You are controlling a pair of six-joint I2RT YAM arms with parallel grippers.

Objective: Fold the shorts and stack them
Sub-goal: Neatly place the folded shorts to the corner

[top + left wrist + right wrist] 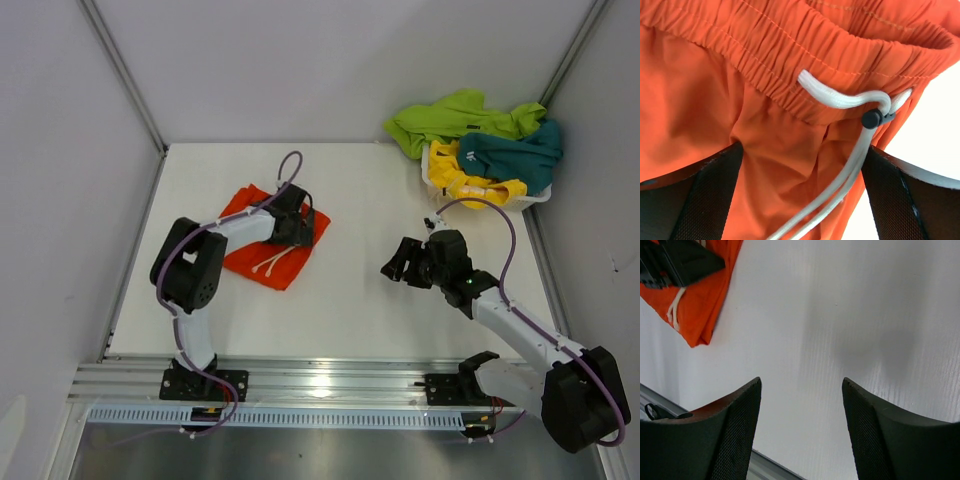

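- The white table [380, 210] is where the work is laid out; the arms are bolted at its near edge.
- A white mesh plastic basket [428, 178] is seen at the far right corner, heaped with lime green shorts [450, 115], teal shorts [515, 155] and yellow shorts [455, 172]. None of these is folded yet.
- The soft orange fabric shorts [245, 255] are laid on the left part of the table, well apart from the basket, in a compact, roughly square shape. They appear to be folded at least once.
- The left gripper [295, 225] is held low over the far right edge of the orange shorts. In the wrist view its black fingers [710, 190] are spread wide on either side of the cloth below the elastic waistband, and nothing is gripped.
- The right gripper [400, 262] is held above bare table between the orange shorts and the basket. Its jaws are partly apart and empty.
- The white drawstring [840, 100] with its dark toggle [871, 119] trails loose from the waistband.
- The step in hand is judged to be the finishing of the orange fold. Next, either the fingers must be closed on an edge for a further fold, or another pair must be fetched from the basket by the right arm.
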